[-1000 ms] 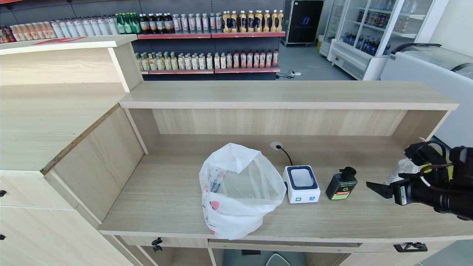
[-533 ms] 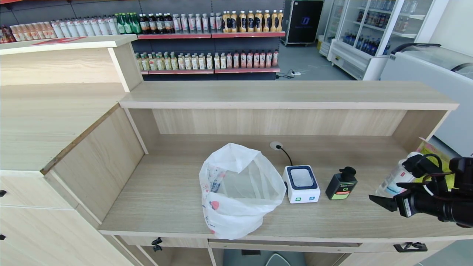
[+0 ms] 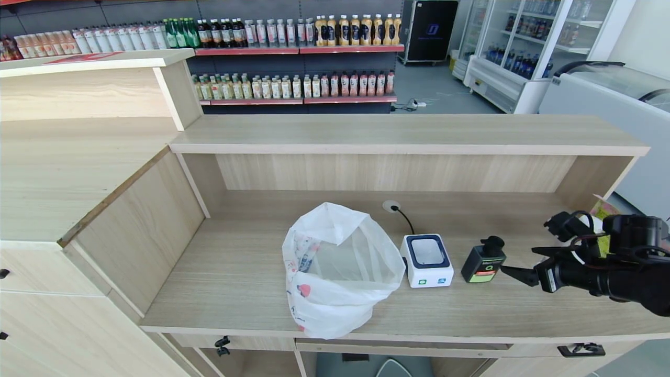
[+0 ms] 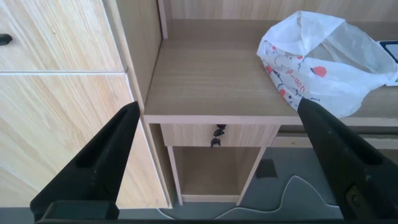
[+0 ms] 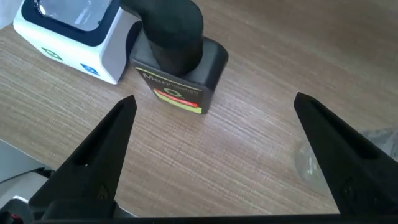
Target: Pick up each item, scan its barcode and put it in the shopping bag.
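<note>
Right gripper: the right gripper (image 3: 523, 264) is being held low over the counter (image 3: 235, 272), to the right of the dark bottle (image 3: 483, 264) and not touching it; its jaws are standing wide apart with nothing between them.
Left gripper: the left gripper (image 4: 217, 106) is hanging off the counter's front left corner, fully spread and empty.
Task's thing: the dark bottle is standing upright just to the right of the scanner (image 3: 426, 259), with the shopping bag (image 3: 340, 272) gaping open on the scanner's other side.
Further goods: a yellow-green packet (image 3: 601, 211) is being partly hidden by the right arm.
Handling, as judged: the bottle is looking like rigid plastic with flat, smooth faces and a bulky black pump head, so it is likely being made a little top-heavy; it is probably light, and slip is the thing being risked rather than crushing.
Where to take hold: the squared body below the pump is being favoured, across its two broad faces; the pump head may give or turn.
Barcode: its place cannot be told.
</note>
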